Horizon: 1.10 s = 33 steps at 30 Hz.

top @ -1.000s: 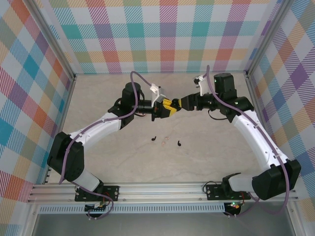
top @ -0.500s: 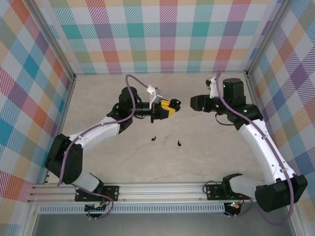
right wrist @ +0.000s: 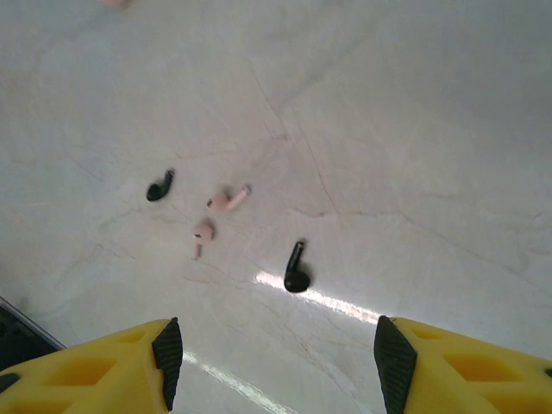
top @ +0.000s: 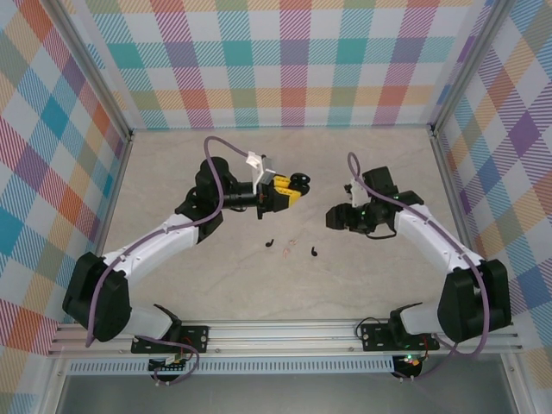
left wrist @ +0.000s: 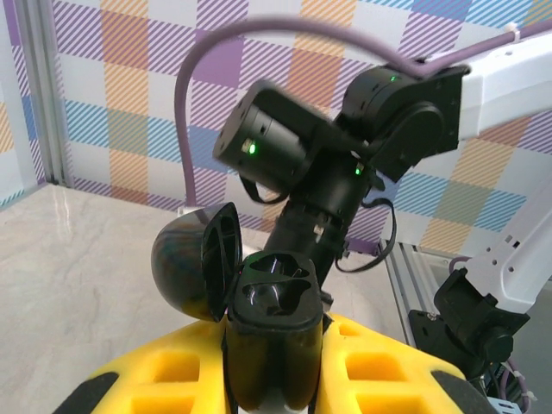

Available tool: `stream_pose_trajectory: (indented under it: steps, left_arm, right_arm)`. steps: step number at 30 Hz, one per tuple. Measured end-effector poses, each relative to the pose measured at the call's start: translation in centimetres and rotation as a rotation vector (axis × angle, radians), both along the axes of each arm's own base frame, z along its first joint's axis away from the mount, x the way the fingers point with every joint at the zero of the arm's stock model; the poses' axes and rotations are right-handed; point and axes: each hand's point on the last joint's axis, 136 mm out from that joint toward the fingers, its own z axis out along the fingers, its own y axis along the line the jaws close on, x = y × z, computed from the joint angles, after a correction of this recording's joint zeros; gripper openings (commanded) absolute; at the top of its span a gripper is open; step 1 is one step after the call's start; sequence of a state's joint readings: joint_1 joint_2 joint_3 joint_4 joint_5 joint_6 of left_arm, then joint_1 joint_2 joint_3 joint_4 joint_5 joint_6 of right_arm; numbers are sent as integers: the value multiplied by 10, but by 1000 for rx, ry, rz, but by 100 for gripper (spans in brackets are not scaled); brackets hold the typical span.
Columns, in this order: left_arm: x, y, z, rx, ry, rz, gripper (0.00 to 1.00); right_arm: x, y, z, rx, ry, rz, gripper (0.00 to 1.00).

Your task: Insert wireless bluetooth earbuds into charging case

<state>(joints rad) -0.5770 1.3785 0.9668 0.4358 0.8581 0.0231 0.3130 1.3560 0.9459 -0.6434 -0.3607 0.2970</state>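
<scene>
Left gripper (left wrist: 274, 362): I am closed on the black case (left wrist: 272, 297), its lid open, above the surface (top: 371, 276).
Right gripper (right wrist: 274, 345): half open, empty.
Earbuds (right wrist: 297, 269): two black, apart, mid-surface.

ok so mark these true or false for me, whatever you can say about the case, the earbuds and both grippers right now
1. The left gripper is shut on the black case. True.
2. The case lid is closed. False: it stands open, and both sockets are empty.
3. Two black earbuds lie on the table. True.
4. The right gripper holds an earbud. False: it is open and empty, above the table.
5. Two pink earbuds lie between the black ones. True.
</scene>
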Motion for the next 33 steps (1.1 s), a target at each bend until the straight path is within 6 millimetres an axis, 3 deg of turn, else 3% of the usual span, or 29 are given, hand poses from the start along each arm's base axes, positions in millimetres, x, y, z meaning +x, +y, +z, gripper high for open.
stream_pose_trajectory:
  steps: [4,9,15,22,33]
  left_arm:
    - [-6,4,1,9,7,9,16]
    - [-15,10,9,4,-18,11,16]
    - [-21,15,10,5,-22,17,16]
    - [-24,19,3,20,-7,30,16]
    - [-25,20,0,23,-4,39,15]
  right_arm:
    - [-16,10,-25,-19,86,17,58]
    - [-24,20,-44,-52,139,34,52]
    - [-33,33,-61,-98,170,74,48]
    - [-43,50,-78,-120,207,124,34]
    - [-40,63,-97,-143,236,139,28]
